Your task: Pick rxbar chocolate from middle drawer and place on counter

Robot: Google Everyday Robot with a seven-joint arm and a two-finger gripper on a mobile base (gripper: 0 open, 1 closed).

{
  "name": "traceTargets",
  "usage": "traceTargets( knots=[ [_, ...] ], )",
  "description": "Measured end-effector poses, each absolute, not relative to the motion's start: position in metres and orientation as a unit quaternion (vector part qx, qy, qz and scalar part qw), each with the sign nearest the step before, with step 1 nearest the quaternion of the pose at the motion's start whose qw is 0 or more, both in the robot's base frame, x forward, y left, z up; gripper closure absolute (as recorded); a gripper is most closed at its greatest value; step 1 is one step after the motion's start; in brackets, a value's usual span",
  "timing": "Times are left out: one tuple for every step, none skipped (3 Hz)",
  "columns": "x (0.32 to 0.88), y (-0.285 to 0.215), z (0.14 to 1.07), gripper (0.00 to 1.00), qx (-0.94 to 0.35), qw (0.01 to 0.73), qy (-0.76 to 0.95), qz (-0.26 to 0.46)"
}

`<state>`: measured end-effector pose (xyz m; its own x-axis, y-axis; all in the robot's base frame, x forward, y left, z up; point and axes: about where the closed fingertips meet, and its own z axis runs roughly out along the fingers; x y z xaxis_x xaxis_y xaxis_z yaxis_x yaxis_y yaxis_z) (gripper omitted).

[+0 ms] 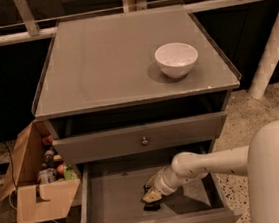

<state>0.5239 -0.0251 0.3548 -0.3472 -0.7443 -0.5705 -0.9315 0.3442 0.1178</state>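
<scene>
Rxbar chocolate (151, 206) under jaws, middle drawer (114, 197)

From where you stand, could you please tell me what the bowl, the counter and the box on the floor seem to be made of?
Bowl: probably glazed ceramic, white and smooth with a soft sheen. Counter: grey, smooth, dull sheen; painted metal or laminate, hard to say. Box: brown cardboard, with folded flaps. The tool is down in the drawer.

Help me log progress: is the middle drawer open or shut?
Open: the middle drawer is pulled out, floor visible, with the gripper inside it.
</scene>
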Motion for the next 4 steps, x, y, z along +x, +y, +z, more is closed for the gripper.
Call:
traceTargets(
  knots=[
    [0.5238,-0.0251,0.3548,1.0,-0.529,0.215,0.791,0.218],
    [0.523,-0.0247,0.3549,1.0,-0.523,0.215,0.793,0.225],
    [0.523,-0.0247,0.3549,1.0,-0.523,0.215,0.793,0.225],
    [0.5232,-0.0257,0.3578,1.0,-0.522,0.216,0.794,0.225]
  ],
)
